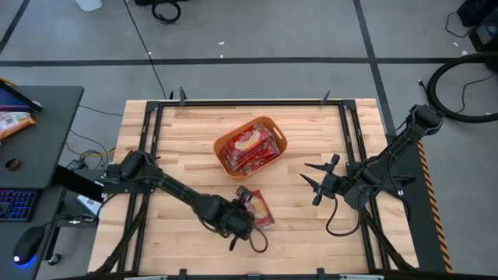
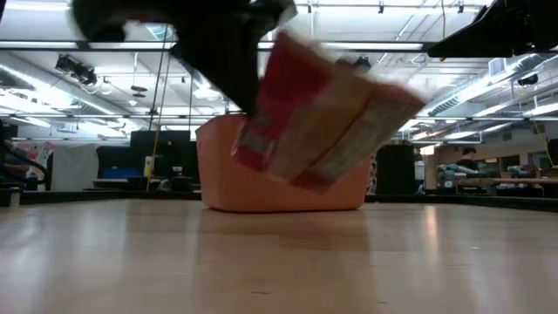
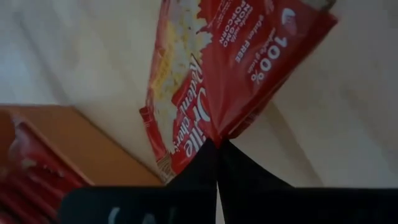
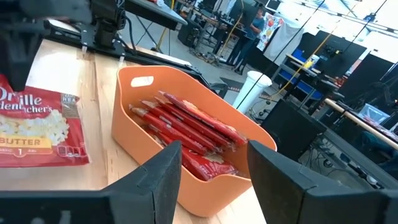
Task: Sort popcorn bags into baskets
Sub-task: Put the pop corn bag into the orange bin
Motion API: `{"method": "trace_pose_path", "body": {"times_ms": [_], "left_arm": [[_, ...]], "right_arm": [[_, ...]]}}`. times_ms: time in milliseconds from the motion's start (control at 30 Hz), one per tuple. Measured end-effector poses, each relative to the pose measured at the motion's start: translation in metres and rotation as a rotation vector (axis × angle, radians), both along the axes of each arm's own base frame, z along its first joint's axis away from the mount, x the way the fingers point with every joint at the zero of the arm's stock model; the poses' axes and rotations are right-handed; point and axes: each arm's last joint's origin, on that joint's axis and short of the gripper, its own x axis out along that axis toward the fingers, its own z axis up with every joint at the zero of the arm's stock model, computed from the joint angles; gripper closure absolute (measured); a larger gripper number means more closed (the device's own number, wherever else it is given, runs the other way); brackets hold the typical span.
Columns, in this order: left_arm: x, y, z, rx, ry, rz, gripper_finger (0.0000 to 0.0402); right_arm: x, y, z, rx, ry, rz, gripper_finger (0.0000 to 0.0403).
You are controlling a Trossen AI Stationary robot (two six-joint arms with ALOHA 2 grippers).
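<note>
My left gripper (image 1: 243, 211) is shut on a red popcorn bag (image 1: 259, 207) with a cream-yellow picture, just near of the orange basket (image 1: 250, 145). The low view shows the bag (image 2: 324, 118) off the table, in front of the basket (image 2: 288, 187). The basket holds several red popcorn bags (image 4: 186, 134) lying packed side by side. My right gripper (image 1: 317, 180) is open and empty at the table's right, its fingers pointing toward the basket. My left gripper pinches the bag's edge (image 3: 210, 135) between its two shut fingers (image 3: 205, 163), where the packet creases into a fold. The bag reaches out beyond the fingertips. It is tilted and lifted clear of the table (image 2: 305, 179).
A black metal frame (image 1: 156, 124) runs around the wooden table top. Bare wood lies to the left and near side of the basket. A desk with an orange and white snack bag (image 1: 12, 123) stands off the table's left.
</note>
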Motion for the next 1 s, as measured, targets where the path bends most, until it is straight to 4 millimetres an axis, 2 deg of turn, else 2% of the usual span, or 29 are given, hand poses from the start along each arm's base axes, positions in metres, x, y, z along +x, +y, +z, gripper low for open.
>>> {"method": "trace_pose_path", "body": {"times_ms": [300, 400, 467, 700, 1000], "left_arm": [[0.027, 0.025, 0.07, -0.095, -0.208, 0.245, 0.0401], [0.03, 0.043, 0.092, -0.12, -0.27, 0.384, 0.0401], [0.03, 0.06, 0.101, -0.13, -0.282, 0.503, 0.0401], [0.025, 0.122, 0.098, -0.139, -0.201, 0.864, 0.0399], [0.029, 0.189, 0.067, -0.258, -0.075, 1.025, 0.0395]], "right_arm": [[0.0, 0.0, 0.0, 0.0, 0.001, 0.0, 0.0215], [0.0, 0.0, 0.0, 0.0, 0.0, 0.001, 0.0215], [0.0, 0.0, 0.0, 0.0, 0.001, 0.001, 0.0215], [0.0, 0.0, 0.0, 0.0, 0.001, 0.001, 0.0215], [0.0, 0.0, 0.0, 0.0, 0.001, 0.001, 0.0215]]}}
